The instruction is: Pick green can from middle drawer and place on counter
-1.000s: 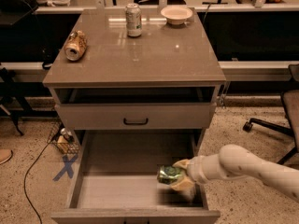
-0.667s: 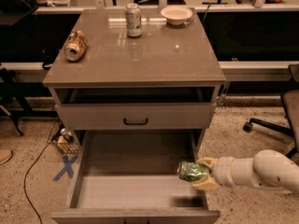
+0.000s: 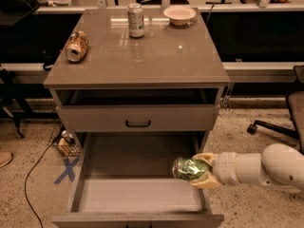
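Note:
The green can (image 3: 188, 168) is dented and shiny, held on its side in my gripper (image 3: 202, 170), whose cream fingers are shut around it. It hangs above the right side of the open middle drawer (image 3: 137, 194), clear of the grey floor and near the right wall. My white arm (image 3: 266, 167) reaches in from the right. The counter (image 3: 156, 51) is the glossy grey-brown top of the cabinet, above and behind the gripper.
On the counter lie a tan-gold can (image 3: 76, 46) on its side at the left, a taller silver-and-green can (image 3: 136, 20) upright at the back, and a white bowl (image 3: 179, 14). A shut drawer front with a black handle (image 3: 137, 124) sits above. An office chair base (image 3: 273, 127) stands at the right.
My gripper has lifted the green can off the drawer floor and drawn it up and to the right, towards the drawer's right wall.

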`<state>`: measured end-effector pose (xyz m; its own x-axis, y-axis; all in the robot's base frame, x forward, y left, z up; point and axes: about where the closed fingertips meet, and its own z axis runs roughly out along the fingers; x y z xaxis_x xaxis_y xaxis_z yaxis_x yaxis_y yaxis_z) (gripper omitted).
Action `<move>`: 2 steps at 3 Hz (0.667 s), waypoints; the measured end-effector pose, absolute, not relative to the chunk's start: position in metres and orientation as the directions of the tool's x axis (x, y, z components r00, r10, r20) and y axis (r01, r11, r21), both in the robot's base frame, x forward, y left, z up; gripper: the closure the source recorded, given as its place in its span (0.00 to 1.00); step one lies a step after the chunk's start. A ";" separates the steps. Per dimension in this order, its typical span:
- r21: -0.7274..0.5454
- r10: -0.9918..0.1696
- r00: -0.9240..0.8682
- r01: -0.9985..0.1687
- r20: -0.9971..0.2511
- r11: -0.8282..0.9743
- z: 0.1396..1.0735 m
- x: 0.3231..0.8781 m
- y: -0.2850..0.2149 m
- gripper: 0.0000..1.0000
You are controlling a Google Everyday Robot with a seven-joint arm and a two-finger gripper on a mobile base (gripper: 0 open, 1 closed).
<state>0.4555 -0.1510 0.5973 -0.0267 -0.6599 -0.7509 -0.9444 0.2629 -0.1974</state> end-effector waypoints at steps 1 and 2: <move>-0.272 -0.689 0.048 -0.937 -0.724 0.220 0.675 0.449 -0.132 1.00; -0.346 -0.707 0.096 -0.912 -0.701 0.219 0.759 0.465 -0.116 1.00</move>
<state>0.4652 -0.1165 0.7588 0.0965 -0.7070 -0.7006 -0.9122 0.2188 -0.3464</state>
